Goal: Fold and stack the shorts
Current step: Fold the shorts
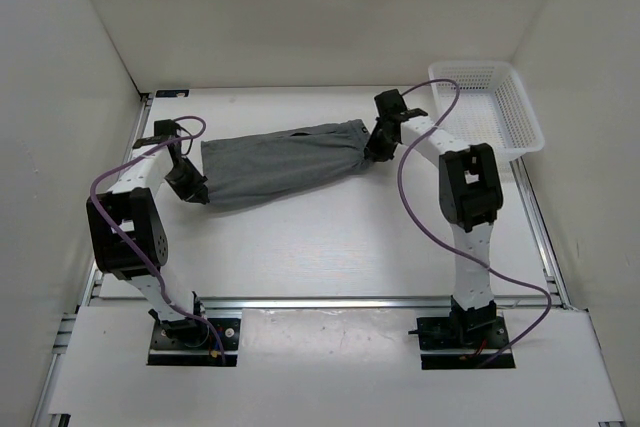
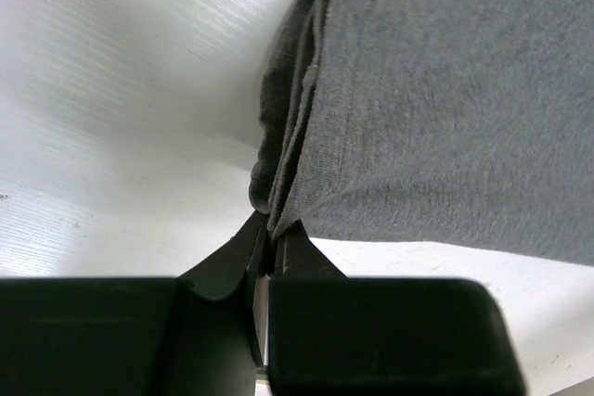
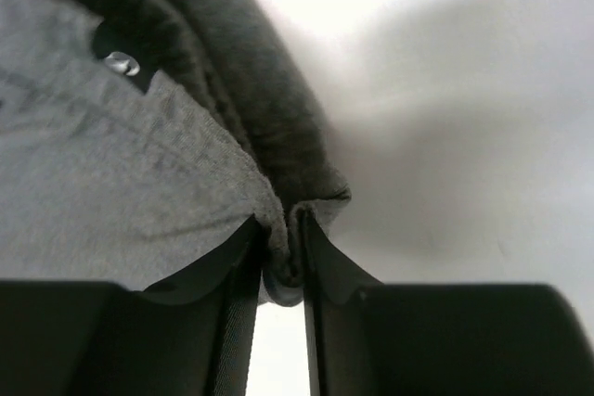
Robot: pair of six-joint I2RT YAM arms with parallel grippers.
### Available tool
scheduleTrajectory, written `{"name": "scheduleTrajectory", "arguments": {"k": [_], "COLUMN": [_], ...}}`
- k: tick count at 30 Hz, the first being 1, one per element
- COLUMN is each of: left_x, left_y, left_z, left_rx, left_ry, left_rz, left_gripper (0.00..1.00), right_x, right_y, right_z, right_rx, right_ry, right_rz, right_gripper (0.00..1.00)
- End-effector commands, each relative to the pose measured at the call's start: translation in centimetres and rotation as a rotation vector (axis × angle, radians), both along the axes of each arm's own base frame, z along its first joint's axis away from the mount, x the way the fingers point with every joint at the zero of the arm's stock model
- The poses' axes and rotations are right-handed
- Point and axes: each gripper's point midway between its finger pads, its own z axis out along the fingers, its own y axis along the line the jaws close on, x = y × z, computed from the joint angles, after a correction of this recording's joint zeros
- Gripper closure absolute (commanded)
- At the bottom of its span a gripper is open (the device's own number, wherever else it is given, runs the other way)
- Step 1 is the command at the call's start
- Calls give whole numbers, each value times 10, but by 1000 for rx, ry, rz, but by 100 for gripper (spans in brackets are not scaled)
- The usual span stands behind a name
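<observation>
White worktop (image 1: 330,237), shorts (image 1: 280,165) held between left hand (image 1: 196,187) and right hand (image 1: 372,150), the left clamped on a thin edge pinch (barely any fabric), the right starting to open on a thicker fold, so a hard tug could slip one.

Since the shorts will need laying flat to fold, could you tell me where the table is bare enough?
The widest bare table lies between the shorts and the near rail. A narrower strip runs behind the shorts, left of the basket. It is crowded at the back right, where the basket and the right gripper sit close.
</observation>
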Motion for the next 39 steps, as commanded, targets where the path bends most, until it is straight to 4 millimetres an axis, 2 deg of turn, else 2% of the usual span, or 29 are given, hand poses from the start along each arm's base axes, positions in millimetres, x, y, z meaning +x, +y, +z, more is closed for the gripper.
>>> {"name": "scheduleTrajectory", "arguments": {"k": [1, 2, 3, 4, 6, 9, 10, 11, 16, 19, 20, 21, 22, 24, 25, 27, 28, 29, 30, 31, 34, 35, 36, 37, 38, 39], "left_x": [4, 3, 6, 6, 6, 6, 6, 6, 6, 6, 6, 6, 9, 9, 9, 9, 9, 9, 9, 9, 9, 9, 9, 9, 6, 6], "left_y": [4, 4, 4, 4, 4, 4, 4, 4, 4, 3, 3, 3, 3, 3, 3, 3, 3, 3, 3, 3, 3, 3, 3, 3, 3, 3], "left_z": [9, 6, 8, 8, 8, 8, 8, 8, 8, 8, 8, 8, 11, 11, 11, 11, 11, 11, 11, 11, 11, 11, 11, 11, 8, 8], "left_rx": [7, 5, 7, 9, 9, 9, 9, 9, 9, 1, 1, 1, 2, 2, 2, 2, 2, 2, 2, 2, 2, 2, 2, 2, 1, 1], "left_ry": [-40, -29, -38, -38, -38, -38, -38, -38, -38, -40, -40, -40, -49, -49, -49, -49, -49, -49, -49, -49, -49, -49, -49, -49, -40, -40], "left_rz": [-7, -7, -7, -16, -16, -16, -16, -16, -16, -19, -19, -19, -19, -19, -19, -19, -19, -19, -19, -19, -19, -19, -19, -19, -19, -19], "left_gripper": [90, 90, 90, 90, 90, 90, 90, 90, 90, 90, 90, 90, 90, 90, 90, 90, 90, 90, 90, 90, 90, 90, 90, 90, 90, 90], "right_x": [12, 10, 9, 7, 3, 3, 7, 4, 9, 19, 22, 32, 37, 44, 54, 58, 67, 69, 68, 68, 62, 54, 55, 51, 40, 35], "right_y": [-8, -9, -8, -9, -11, -13, -11, -11, -15, -10, -9, -6, -1, 9, 23, 37, 47, 48, 50, 52, 50, 47, 45, 43, 37, 35], "right_z": [-17, -31, -33, -33, -30, -16, -2, 0, 32, 52, 51, 61, 55, 55, 54, 48, 41, 36, 21, 22, 7, -8, 0, -2, -16, -10], "right_rx": [-81, -99, -100, -101, -99, -95, -83, -82, -129, -143, -154, -151, -144, -125, -81, -37, -11, -13, -6, 7, 1, -6, -9, -10, -27, -27], "right_ry": [50, 83, 92, 95, 90, 41, 5, 5, -90, -151, -155, -188, -182, -189, -194, -169, -165, -152, -121, -116, -88, -53, -74, -68, -32, -33], "right_rz": [3, 17, 32, 32, 32, 34, 33, 51, 92, 115, 133, 140, 159, 214, 255, 306, 335, 336, 345, 341, 341, 342, 327, 327, 322, 322], "right_gripper": [69, 63, 49, 42, 34, 33, 33, 31, 8, 7, 7, 7, 8, 10, 11, 11, 11, 12, 13, 15, 30, 35, 48, 56, 65, 83]}}
